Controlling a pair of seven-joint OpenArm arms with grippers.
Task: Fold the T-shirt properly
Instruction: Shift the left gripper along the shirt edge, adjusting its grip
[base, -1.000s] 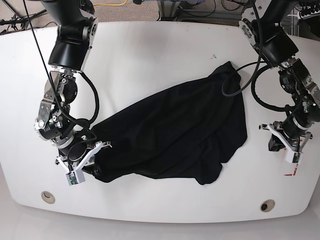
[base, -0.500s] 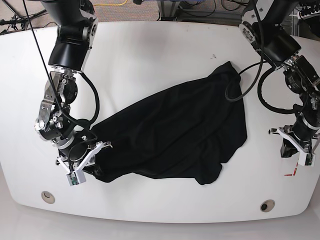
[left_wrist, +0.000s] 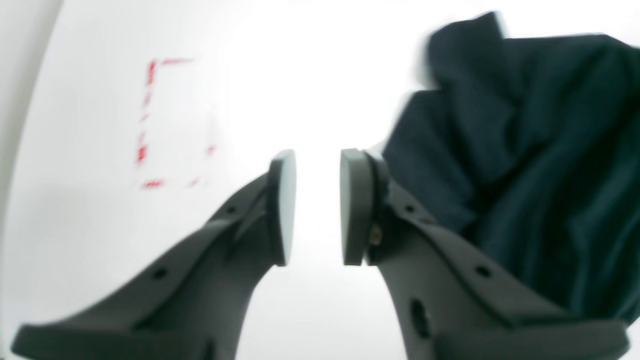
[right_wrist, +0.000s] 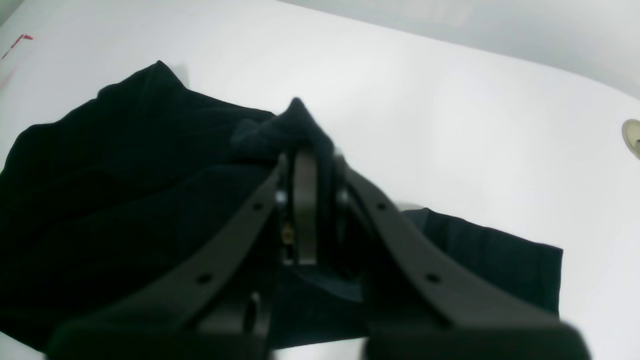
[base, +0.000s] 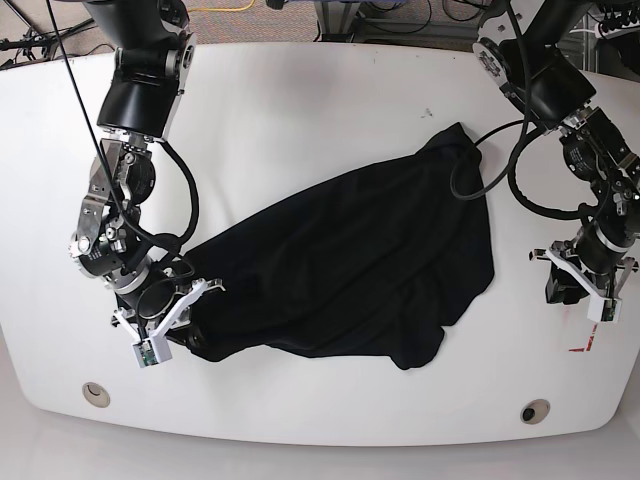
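Observation:
The black T-shirt lies crumpled on the white table, stretched diagonally from lower left to upper right. My right gripper is at its lower left corner, shut on a fold of the cloth; the right wrist view shows the fingers pinching the T-shirt. My left gripper hangs over bare table to the right of the shirt, apart from it. In the left wrist view the left gripper is open and empty, with the T-shirt at the right.
Red tape marks are on the table by the left gripper, also seen in the base view. Two round holes sit near the front edge. A black arm cable loops over the shirt's upper corner.
My left gripper swung right toward the table edge, then came back a little to the left. The right gripper and the shirt have hardly moved.

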